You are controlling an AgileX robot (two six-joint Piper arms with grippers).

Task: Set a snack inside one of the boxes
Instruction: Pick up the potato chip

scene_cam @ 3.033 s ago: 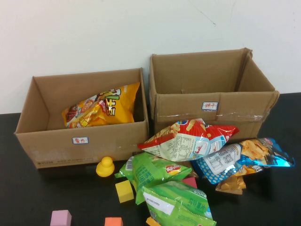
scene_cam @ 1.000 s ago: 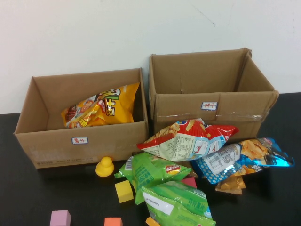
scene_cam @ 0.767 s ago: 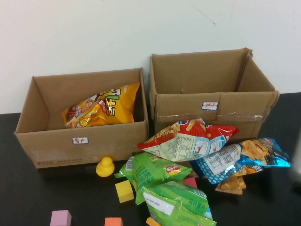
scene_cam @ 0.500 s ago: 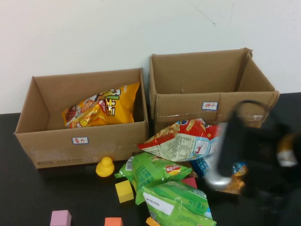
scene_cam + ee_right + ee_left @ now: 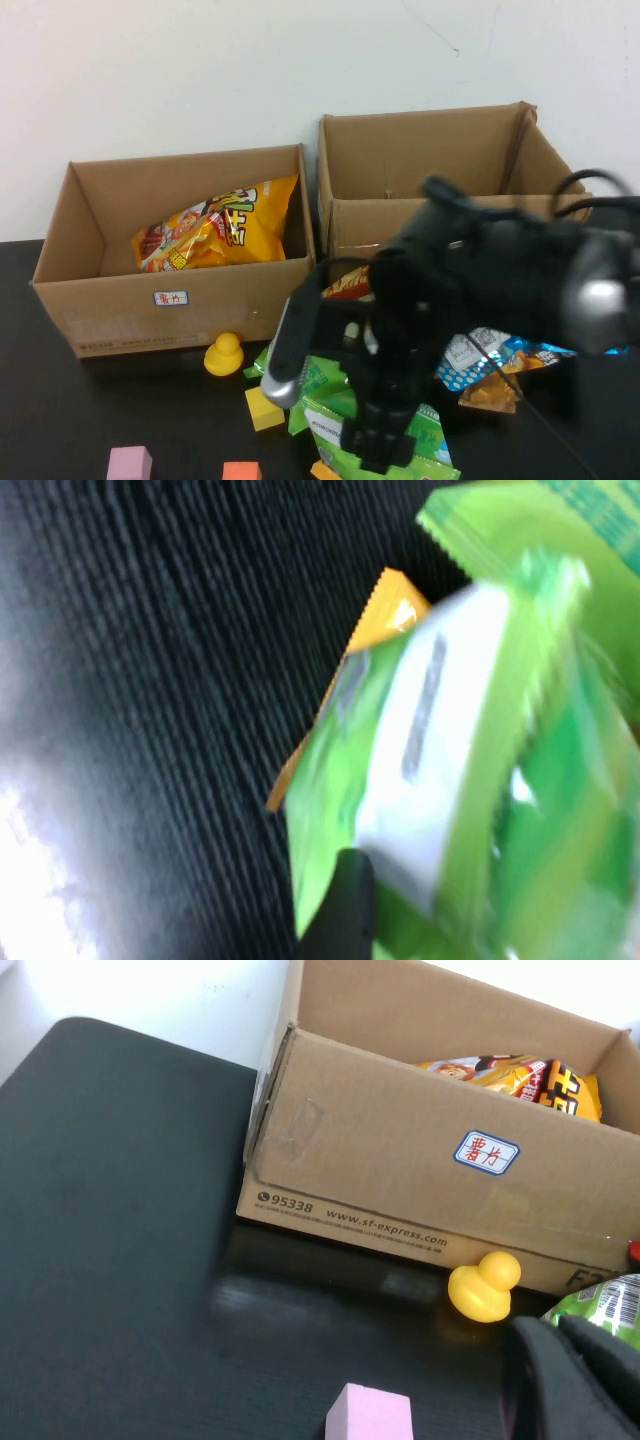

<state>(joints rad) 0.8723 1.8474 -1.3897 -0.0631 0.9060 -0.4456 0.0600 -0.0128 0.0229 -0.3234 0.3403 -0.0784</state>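
Observation:
The snack (image 5: 335, 426), a bright green bag with a white patch, lies at the front of the pile and fills the right wrist view (image 5: 450, 730). My right gripper (image 5: 380, 447) hangs right over it, open, with one black fingertip (image 5: 352, 895) at the bag's edge. The low wide box (image 5: 170, 300) with a white label stands at the left and holds a yellow-orange chip bag (image 5: 215, 225). It also shows in the left wrist view (image 5: 400, 1180). My left gripper (image 5: 575, 1360) is shut and empty, well above the table in front of that box.
The taller taped box (image 5: 440, 160) stands at the right. My right arm covers most of the bag pile; a blue bag (image 5: 490, 355) and a larger green bag (image 5: 325, 378) peek out. A yellow duck (image 5: 223, 353), yellow block (image 5: 262, 408), pink block (image 5: 129, 464) and orange block (image 5: 241, 470) lie nearby.
My right arm has swung in from the right across the pile and come down over the green bag with the white patch. The boxes and small toys have not moved.

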